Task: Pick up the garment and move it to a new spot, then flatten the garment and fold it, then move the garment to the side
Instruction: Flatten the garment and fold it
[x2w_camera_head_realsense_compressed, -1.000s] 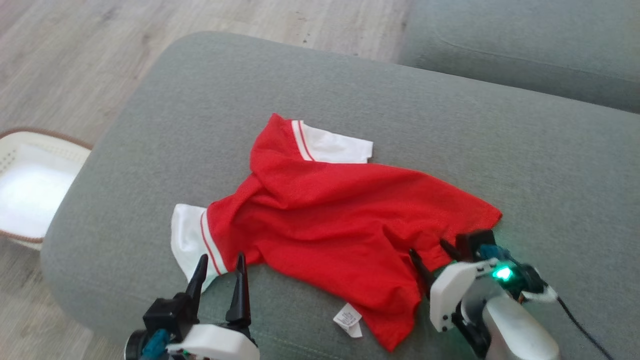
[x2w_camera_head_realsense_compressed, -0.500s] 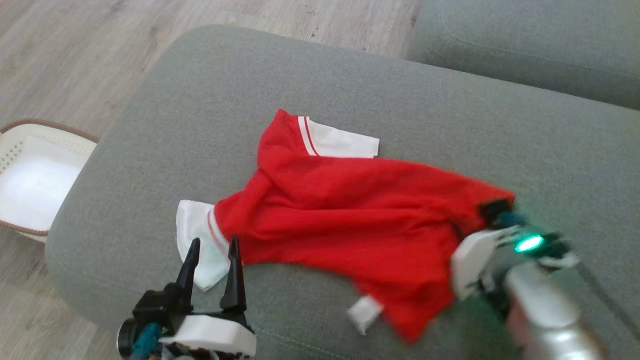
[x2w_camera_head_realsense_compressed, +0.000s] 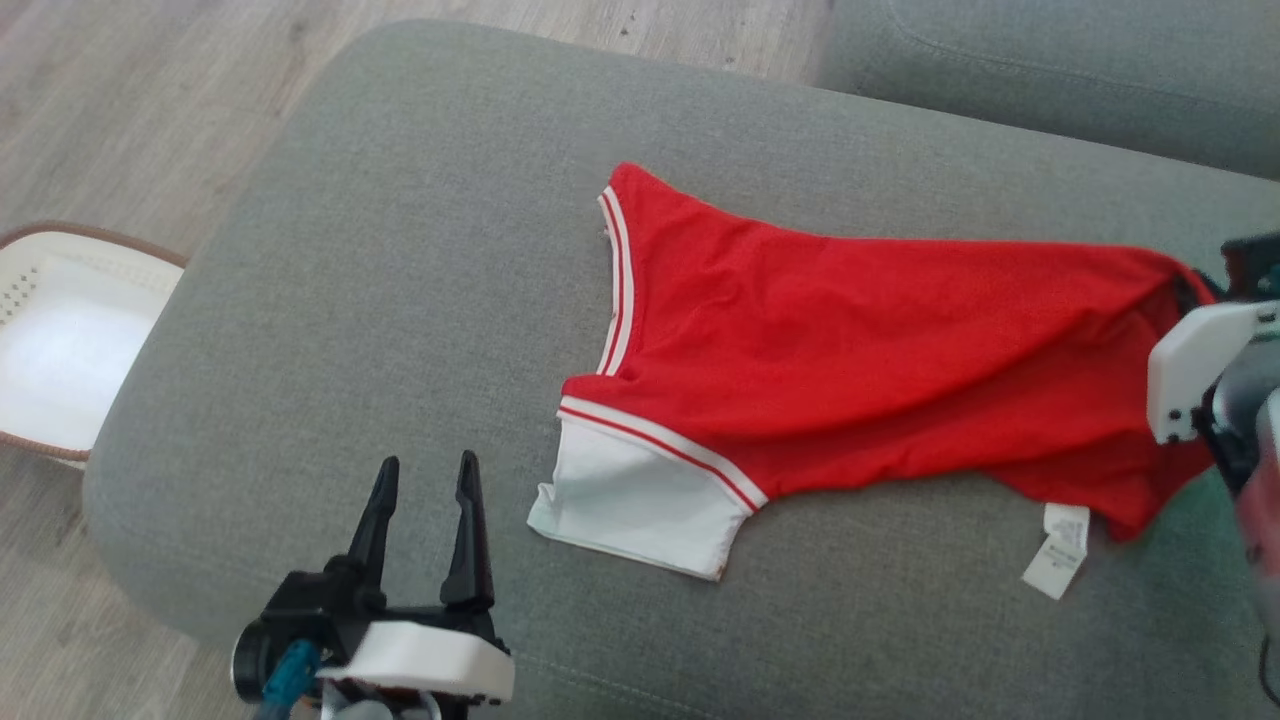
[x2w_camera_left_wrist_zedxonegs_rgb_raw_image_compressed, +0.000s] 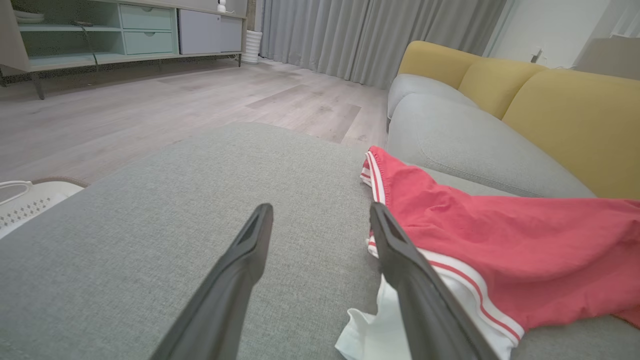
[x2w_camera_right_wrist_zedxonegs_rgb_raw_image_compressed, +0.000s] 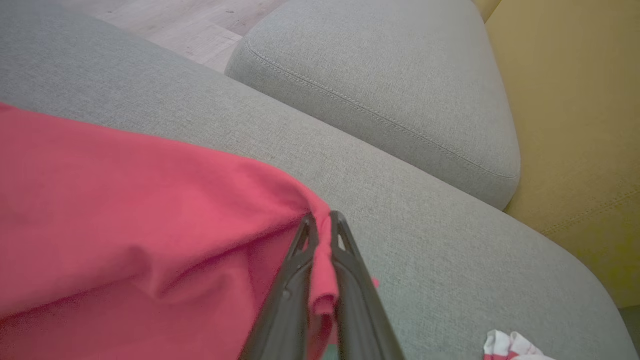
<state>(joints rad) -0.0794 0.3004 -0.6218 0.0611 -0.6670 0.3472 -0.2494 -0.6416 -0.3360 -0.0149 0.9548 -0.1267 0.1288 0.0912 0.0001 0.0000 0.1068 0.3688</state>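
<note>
**A:** Where is the garment?

**B:** The red garment (x2w_camera_head_realsense_compressed: 880, 360) lies stretched across the grey sofa cushion (x2w_camera_head_realsense_compressed: 400, 250), from the middle of the head view out to its right edge. Its white sleeve (x2w_camera_head_realsense_compressed: 640, 500), trimmed with red and white stripes, lies flat at the lower middle. A white label (x2w_camera_head_realsense_compressed: 1060, 560) sticks out from the hem at the lower right.

**A:** And the right gripper?

**B:** The right gripper (x2w_camera_right_wrist_zedxonegs_rgb_raw_image_compressed: 320, 220) is clamped on the garment's right end. In the right wrist view a fold of red cloth is pinched between its two dark fingers.

**A:** The left one?

**B:** The left gripper (x2w_camera_head_realsense_compressed: 428, 460) is at the lower left of the head view, jaws wide, holding nothing, over bare cushion. In the left wrist view one finger overlaps the sleeve's edge, but I cannot tell whether they touch.

**A:** Anything around it?

**B:** A white basket (x2w_camera_head_realsense_compressed: 60, 360) with a brown rim stands on the wooden floor (x2w_camera_head_realsense_compressed: 120, 90) at the left edge. A yellow backrest (x2w_camera_left_wrist_zedxonegs_rgb_raw_image_compressed: 575, 110) fills the upper right of the left wrist view.
</note>
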